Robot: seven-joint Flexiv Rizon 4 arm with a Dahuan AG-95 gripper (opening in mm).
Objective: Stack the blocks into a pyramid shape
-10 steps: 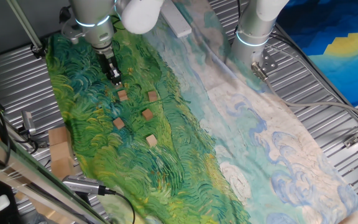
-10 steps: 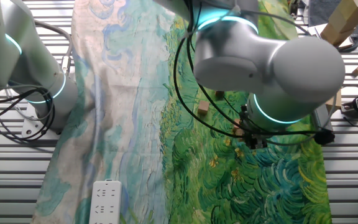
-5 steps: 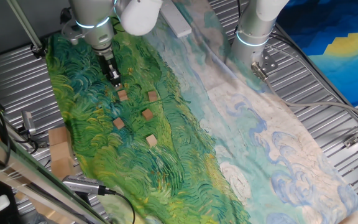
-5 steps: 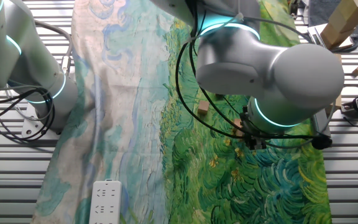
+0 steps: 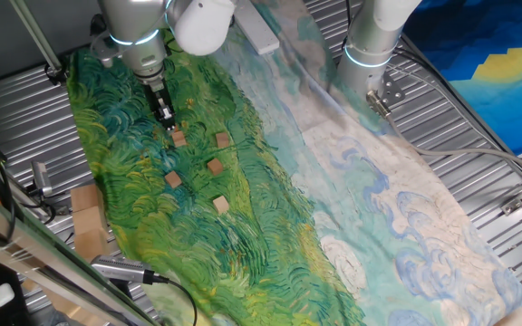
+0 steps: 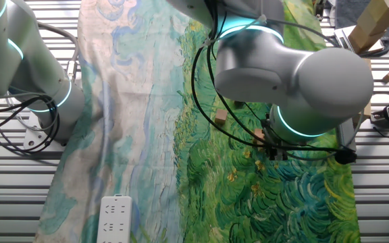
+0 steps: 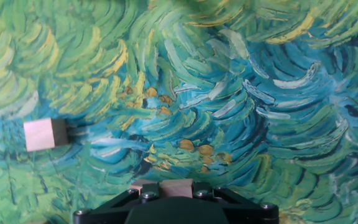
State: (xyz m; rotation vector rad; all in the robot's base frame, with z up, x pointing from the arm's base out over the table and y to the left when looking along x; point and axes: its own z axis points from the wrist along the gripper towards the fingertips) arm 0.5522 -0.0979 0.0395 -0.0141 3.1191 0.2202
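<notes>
Wood showing between my jaws in the hand view: a loose block (image 7: 166,185) sits right below the gripper (image 5: 165,115) tips, and I read them as not yet clamped on it. Only a sliver of its top face shows.

From one fixed view the gripper hangs just above the green painted cloth (image 5: 134,181) covering the bench, at the far end of the block cluster. Nearest loose block (image 5: 178,139) is just beside the tips; in the hand view one loose block (image 7: 45,134) lies off to the left, apart from the jaws.

Other blocks are scattered, none touching: one (image 5: 222,140) further right, one (image 5: 215,167) mid-cluster, one (image 5: 172,180) nearer, one (image 5: 220,206) nearest the camera. Nothing stacked yet.

My read: early, no block in hand yet, base row not started. Next move needs the jaws lined up with the nearest block, lowered square so they can grasp it.

Arm pose: wrist pointing straight down, fingers vertical, elbow housing (image 6: 296,67) bulking over the work in the other fixed view but not hiding the tips there.
</notes>
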